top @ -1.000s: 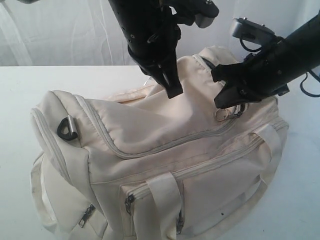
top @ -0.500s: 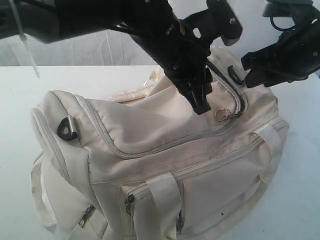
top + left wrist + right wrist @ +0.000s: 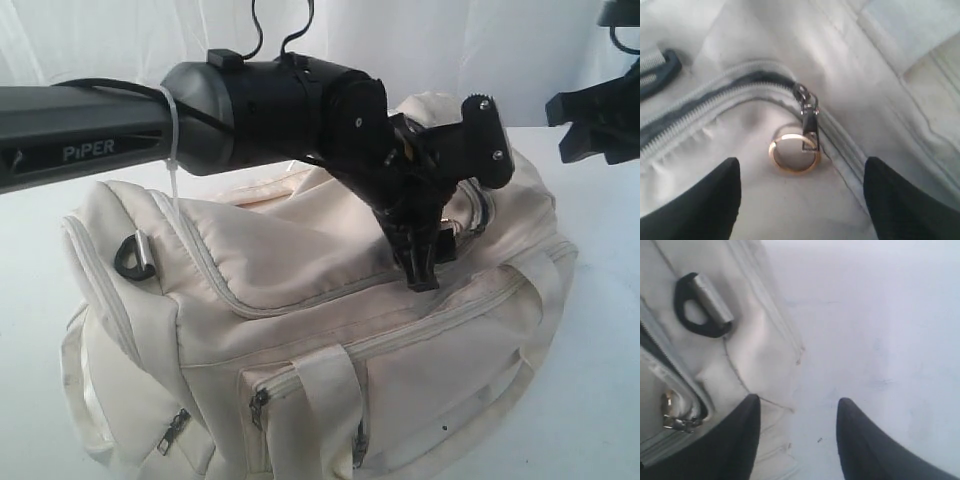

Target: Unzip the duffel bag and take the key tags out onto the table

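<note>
I see the big cream cloth duffel bag sitting on the wide white flat table. The bag takes up most of my outside view.

My left claw hangs over the top of the bag, on the side far from the black plastic D-ring at the bag's end. It points down at the cloth. In my left wrist view the left claw is spread wide and holds nothing. Its two black fingers stand one on each side of the small gold metal ring. The ring lies flat on the bag's top and hooks onto the silver zip puller. On one side of the puller the zip is apart and I can see dark grey inside the bag. On the other side the zip is closed.

My right claw is up in the air, off past the bag's far end and well apart from it. In my right wrist view the right claw is also spread apart with nothing in it. It looks down at the bag's edge and the bare table beside the bag. Another black D-ring lies on the bag there
</note>
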Motion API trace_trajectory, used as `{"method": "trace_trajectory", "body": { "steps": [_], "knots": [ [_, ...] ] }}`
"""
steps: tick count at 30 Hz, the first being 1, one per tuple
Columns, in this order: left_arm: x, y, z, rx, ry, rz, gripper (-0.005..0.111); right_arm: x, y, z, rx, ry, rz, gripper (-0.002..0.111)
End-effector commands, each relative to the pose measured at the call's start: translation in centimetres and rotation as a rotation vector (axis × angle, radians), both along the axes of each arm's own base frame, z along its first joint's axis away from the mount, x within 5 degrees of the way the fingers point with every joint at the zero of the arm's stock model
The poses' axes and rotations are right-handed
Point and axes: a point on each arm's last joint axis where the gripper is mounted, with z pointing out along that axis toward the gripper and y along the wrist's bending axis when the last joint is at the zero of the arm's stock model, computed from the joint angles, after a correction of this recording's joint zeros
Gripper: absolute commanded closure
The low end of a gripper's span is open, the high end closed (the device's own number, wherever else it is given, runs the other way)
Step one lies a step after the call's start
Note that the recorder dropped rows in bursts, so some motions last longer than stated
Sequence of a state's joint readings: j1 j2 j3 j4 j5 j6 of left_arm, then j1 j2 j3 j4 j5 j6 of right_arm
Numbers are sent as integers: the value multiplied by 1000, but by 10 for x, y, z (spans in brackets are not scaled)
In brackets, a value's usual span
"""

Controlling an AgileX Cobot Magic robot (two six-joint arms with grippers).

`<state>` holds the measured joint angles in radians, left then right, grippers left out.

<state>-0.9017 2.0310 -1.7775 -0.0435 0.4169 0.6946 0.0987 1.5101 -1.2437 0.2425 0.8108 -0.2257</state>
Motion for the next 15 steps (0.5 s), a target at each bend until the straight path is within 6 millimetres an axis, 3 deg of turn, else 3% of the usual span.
{"method": "trace_trajectory", "body": {
  "steps": [1, 7, 15],
  "knots": [
    [-3, -7, -3, -14, -38, -42, 35, 1, -12, 1, 16, -1, -51, 63],
    [0, -13, -22, 24, -42, -62, 35, 1, -11, 1, 26, 3, -51, 63],
    [6, -16, -28, 31, -104, -70, 38, -1, -10, 2, 46, 13, -46, 63]
  ]
}}
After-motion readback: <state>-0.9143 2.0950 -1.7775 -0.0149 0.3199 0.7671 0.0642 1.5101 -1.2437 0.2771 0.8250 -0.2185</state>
